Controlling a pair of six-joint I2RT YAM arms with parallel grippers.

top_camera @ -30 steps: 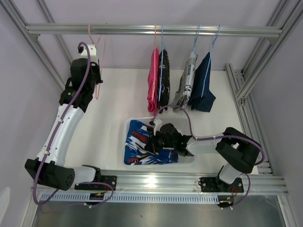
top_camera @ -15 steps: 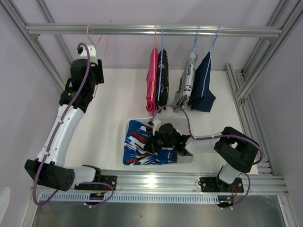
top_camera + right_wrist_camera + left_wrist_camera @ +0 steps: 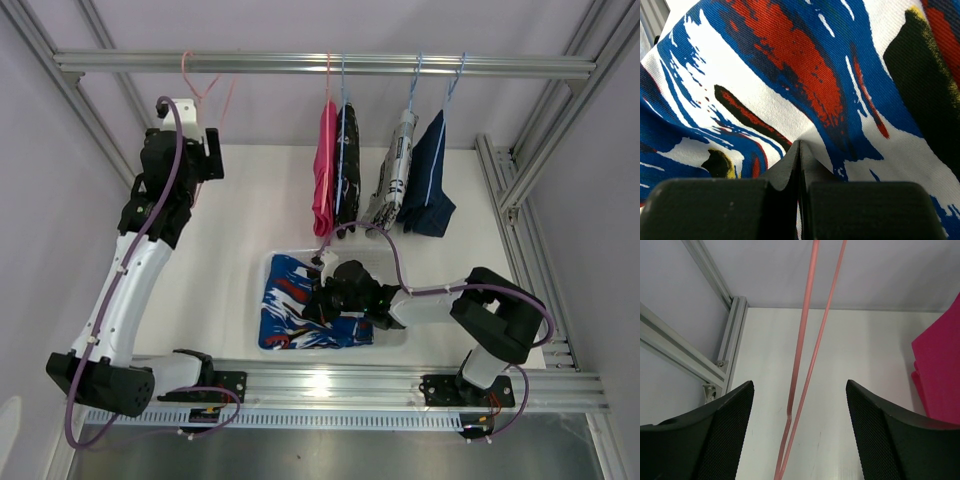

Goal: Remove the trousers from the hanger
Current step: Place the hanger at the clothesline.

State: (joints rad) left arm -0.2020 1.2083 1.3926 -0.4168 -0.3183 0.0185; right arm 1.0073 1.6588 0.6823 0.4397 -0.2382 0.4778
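The empty pink hanger (image 3: 207,88) hangs at the left of the rail (image 3: 500,66). My left gripper (image 3: 199,160) is open around its wires. In the left wrist view the hanger's wires (image 3: 805,340) run between the wide-apart fingers of the left gripper (image 3: 799,386) without touching them. The blue trousers with the red-white pattern (image 3: 288,300) lie crumpled in a clear bin (image 3: 268,262). My right gripper (image 3: 318,300) is shut on a raised fold of that cloth (image 3: 790,65), pinched at the tips of the right gripper (image 3: 800,146).
Pink trousers (image 3: 324,170), black patterned ones (image 3: 347,160), white printed ones (image 3: 397,165) and dark denim ones (image 3: 430,190) hang on hangers from the rail's middle and right. The pink pair (image 3: 940,370) shows at the right edge of the left wrist view. Aluminium frame posts (image 3: 530,170) flank the table.
My left gripper has opened and now has the pink hanger's wires between its fingers, and that arm has lifted slightly. The right gripper has nudged the blue trousers a little leftward.
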